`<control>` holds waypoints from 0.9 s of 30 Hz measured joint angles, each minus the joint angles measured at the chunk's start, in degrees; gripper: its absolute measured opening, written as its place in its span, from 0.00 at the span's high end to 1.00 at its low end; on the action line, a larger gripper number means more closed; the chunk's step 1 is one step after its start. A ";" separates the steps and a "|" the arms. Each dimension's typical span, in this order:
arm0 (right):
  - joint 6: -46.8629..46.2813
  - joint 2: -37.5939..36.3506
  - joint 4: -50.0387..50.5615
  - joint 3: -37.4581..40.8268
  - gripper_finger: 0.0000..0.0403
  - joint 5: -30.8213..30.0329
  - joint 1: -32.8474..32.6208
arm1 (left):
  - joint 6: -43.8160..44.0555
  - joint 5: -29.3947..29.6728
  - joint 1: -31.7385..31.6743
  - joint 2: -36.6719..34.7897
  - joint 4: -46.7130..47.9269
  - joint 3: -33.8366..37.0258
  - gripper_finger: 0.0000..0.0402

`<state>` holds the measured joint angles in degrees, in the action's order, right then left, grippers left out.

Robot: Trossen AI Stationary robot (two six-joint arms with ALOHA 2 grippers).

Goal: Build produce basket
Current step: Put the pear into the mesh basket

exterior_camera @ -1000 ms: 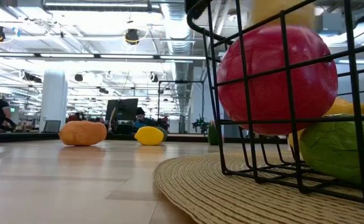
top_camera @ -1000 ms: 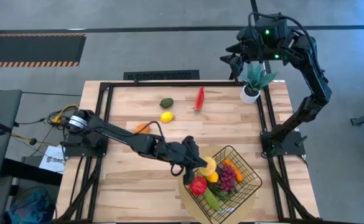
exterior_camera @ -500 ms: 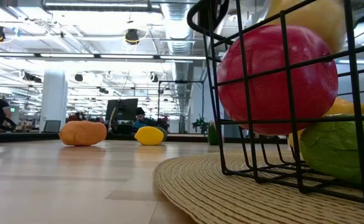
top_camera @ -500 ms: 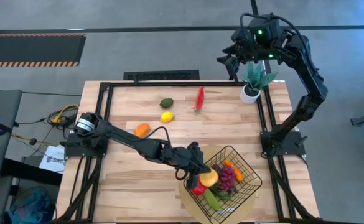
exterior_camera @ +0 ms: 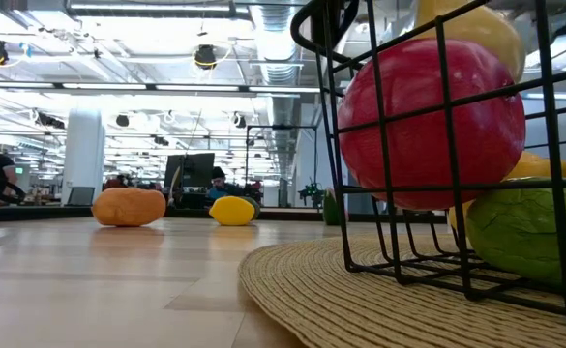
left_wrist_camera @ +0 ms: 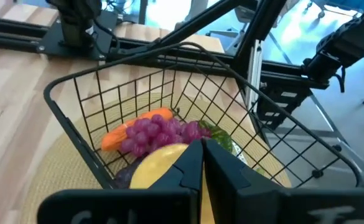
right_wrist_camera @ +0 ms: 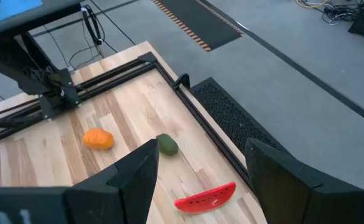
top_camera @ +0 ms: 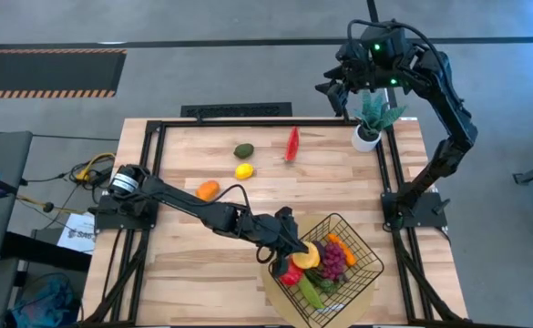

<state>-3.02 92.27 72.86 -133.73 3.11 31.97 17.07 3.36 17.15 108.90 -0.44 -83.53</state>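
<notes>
My left gripper (top_camera: 295,250) reaches from the table's left into the black wire basket (top_camera: 364,244) at the near right and is shut on a yellow fruit (left_wrist_camera: 158,167). The basket stands on a round tan mat (exterior_camera: 302,280). It holds a red apple (exterior_camera: 428,126), purple grapes (left_wrist_camera: 160,132), a carrot (left_wrist_camera: 122,134) and a green cucumber (top_camera: 310,292). An avocado (top_camera: 243,150), a lemon (top_camera: 243,170), an orange (top_camera: 208,189) and a watermelon slice (top_camera: 292,143) lie on the table's far half. My right gripper (right_wrist_camera: 200,155) is open and empty, high above the far right corner. My left gripper pinches the yellow fruit's upper part (left_wrist_camera: 180,163) between its two fingers, which stand close together. The fingers slant down from the table's left. The fruit sits inside the basket just above the red apple (exterior_camera: 461,29); whether it rests on the other produce, I cannot tell.
A small green plant in a white pot (top_camera: 368,123) stands at the far right corner, under my right arm. Black frame rails (top_camera: 152,173) run along the table's edges. Bare wood lies at the table's near left.
My left gripper has gone down and a little toward the table's right and near edge, carrying the yellow fruit from above the basket's rim down among the produce inside. It has stayed shut on the fruit.
</notes>
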 joint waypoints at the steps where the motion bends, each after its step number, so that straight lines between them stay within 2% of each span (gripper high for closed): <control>1: 0.02 0.00 0.02 0.00 0.35 0.01 0.00 | -0.30 0.00 -0.02 0.00 -0.23 0.00 1.00; 16: 0.00 0.00 0.02 0.00 0.35 0.02 -0.07 | -2.55 -1.76 -1.47 0.00 -0.79 0.00 1.00; 27: 0.48 0.00 0.06 0.00 0.35 0.07 -0.07 | -4.23 -5.32 -1.47 1.33 -1.86 0.17 1.00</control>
<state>-2.55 92.27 72.93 -133.73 3.18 31.90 12.84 -1.97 15.68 110.23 -2.31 -83.35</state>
